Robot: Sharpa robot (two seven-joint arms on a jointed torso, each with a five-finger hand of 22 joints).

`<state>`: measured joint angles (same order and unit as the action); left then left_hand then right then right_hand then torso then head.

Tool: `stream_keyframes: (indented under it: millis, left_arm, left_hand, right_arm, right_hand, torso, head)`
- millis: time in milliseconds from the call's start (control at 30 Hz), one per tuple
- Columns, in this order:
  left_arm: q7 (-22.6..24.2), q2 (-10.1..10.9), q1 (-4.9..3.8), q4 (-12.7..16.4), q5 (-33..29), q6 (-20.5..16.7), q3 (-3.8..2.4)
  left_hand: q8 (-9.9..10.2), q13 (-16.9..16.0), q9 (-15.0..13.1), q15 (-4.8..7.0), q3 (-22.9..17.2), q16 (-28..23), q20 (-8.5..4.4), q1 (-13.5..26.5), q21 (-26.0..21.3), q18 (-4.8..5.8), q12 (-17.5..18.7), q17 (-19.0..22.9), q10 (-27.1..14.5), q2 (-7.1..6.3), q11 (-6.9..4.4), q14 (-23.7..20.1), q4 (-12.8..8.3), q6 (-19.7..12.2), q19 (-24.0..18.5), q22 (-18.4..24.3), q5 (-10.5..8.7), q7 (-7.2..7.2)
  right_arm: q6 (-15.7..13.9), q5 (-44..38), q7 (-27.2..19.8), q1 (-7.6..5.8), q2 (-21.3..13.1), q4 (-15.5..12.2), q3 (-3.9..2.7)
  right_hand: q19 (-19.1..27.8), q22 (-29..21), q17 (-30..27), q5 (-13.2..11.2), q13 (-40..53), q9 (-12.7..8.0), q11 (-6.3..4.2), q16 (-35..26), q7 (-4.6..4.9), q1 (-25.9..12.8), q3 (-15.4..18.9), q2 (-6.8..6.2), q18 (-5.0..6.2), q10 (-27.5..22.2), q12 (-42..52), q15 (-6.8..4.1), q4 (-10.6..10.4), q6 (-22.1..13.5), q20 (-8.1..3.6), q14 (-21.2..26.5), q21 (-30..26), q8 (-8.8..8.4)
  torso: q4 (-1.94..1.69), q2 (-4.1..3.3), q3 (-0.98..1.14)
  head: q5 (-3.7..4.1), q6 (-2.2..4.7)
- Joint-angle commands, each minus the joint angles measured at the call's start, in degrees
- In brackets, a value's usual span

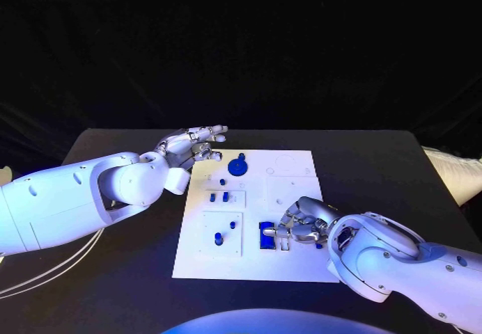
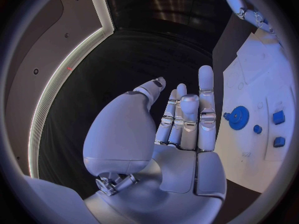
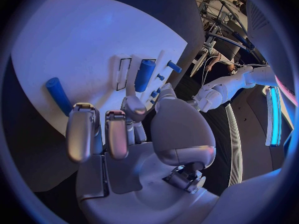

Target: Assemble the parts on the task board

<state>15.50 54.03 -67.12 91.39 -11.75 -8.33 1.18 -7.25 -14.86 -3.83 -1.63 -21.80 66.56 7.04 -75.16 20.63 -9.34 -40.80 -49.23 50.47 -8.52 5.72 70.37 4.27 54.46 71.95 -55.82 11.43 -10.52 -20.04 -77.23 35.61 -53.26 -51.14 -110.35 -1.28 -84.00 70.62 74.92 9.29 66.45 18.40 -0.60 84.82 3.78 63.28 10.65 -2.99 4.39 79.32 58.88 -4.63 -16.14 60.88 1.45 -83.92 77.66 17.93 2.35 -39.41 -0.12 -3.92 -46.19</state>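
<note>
Parts (image 1: 238, 166) lie scattered over the white board (image 1: 297, 264) in the middle of the desk, and my right robot hand (image 1: 299, 224) is down near the board's near right corner, fingers curled beside a blue block (image 1: 267, 236); whether it holds anything I cannot tell. My left robot hand (image 1: 193, 147) hangs empty, fingers straight, off the board's far left corner. I'd square the right fingers over that block and press straight down, I judge.

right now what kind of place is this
Likely a robot lab or demo workbench: a black table under dark drapes carries a white task board with small blue parts, worked by two robot hands, left hand and right hand.
</note>
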Motion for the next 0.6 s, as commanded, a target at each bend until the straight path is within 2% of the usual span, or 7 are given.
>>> stream_keyframes:
  millis: [33,133,300,467,600]
  left_arm:
    - [0.37,0.02,-0.01,0.14,0.16,1.21,-0.03]
    - [0.36,0.03,-0.01,0.13,0.16,1.23,-0.03]
    - [0.36,0.03,-0.01,0.12,0.16,1.27,-0.03]
    - [0.38,0.06,-0.01,0.10,0.16,1.25,-0.03]
    - [0.35,0.06,-0.01,0.11,0.16,1.30,-0.03]
  left_hand:
    - [0.05,0.08,0.00,0.11,0.23,-0.03,0.07,0.00,-0.34,-1.03,0.02,-0.04,-0.18,0.52,0.34,-0.28,-0.02,-0.51,0.36,0.08,0.19,0.04]
    - [0.05,0.08,0.00,0.11,0.23,-0.03,0.07,0.00,-0.34,-1.03,0.02,-0.04,-0.18,0.52,0.34,-0.28,-0.02,-0.51,0.36,0.08,0.19,0.04]
    - [0.05,0.08,0.00,0.11,0.23,-0.03,0.07,0.00,-0.34,-1.03,0.02,-0.04,-0.18,0.52,0.34,-0.28,-0.02,-0.51,0.36,0.08,0.19,0.04]
    - [0.03,0.12,0.00,0.10,0.32,-0.07,0.08,0.00,-0.37,-1.03,0.01,0.07,-0.19,0.50,0.33,-0.33,-0.02,-0.55,0.36,0.12,0.20,0.04]
    - [0.03,0.12,0.00,0.10,0.32,-0.07,0.08,0.00,-0.37,-1.03,0.01,0.07,-0.19,0.50,0.33,-0.33,-0.02,-0.55,0.36,0.12,0.20,0.04]
  right_arm:
    - [-0.15,-2.35,-1.72,0.07,-0.01,-0.39,0.00]
    - [0.21,-3.41,-1.77,0.08,0.03,-0.57,0.00]
    - [0.04,-4.56,-1.59,0.09,-0.07,-0.56,0.00]
    - [0.21,-5.37,-1.37,0.11,-0.15,-0.64,0.01]
    - [-0.05,-6.03,-1.19,0.17,-0.56,-0.78,0.02]
  right_hand:
    - [0.19,0.22,5.46,1.21,0.27,0.42,-0.27,-0.13,-0.27,3.30,-0.66,0.36,-0.34,0.11,-0.23,-0.15,0.76,-0.05,-0.27,-4.33,0.04,0.29]
    - [0.09,0.54,5.69,1.91,0.51,0.89,-0.42,-0.01,-0.41,7.48,-1.26,0.40,-0.39,0.29,-0.11,-0.27,2.84,0.27,-0.37,-4.38,0.23,0.59]
    - [-0.02,0.86,5.88,2.09,0.75,1.32,-0.52,0.09,-0.46,11.00,-1.95,1.12,-0.46,0.46,0.01,-0.36,4.83,0.40,-0.47,-4.41,0.41,0.80]
    - [-0.06,1.02,6.08,1.98,0.90,1.51,-0.55,0.20,-0.48,12.09,-1.95,1.19,-0.49,0.56,0.09,-0.37,5.63,0.42,-0.49,-4.45,0.50,0.84]
    - [-0.11,1.16,6.18,1.92,1.00,1.60,-0.58,0.26,-0.52,12.41,-2.07,1.54,-0.52,0.65,0.18,-0.39,5.80,0.52,-0.50,-4.47,0.59,0.89]
  torso:
    - [-0.01,-0.02,-0.01]
    - [-0.02,-0.03,-0.04]
    - [0.00,0.02,-0.05]
    - [0.10,-0.01,0.01]
    - [0.05,0.02,-0.02]
  head:
    - [0.02,-0.11]
    - [-0.01,-0.17]
    - [0.03,-0.18]
    - [0.05,-0.19]
    - [0.12,-0.25]
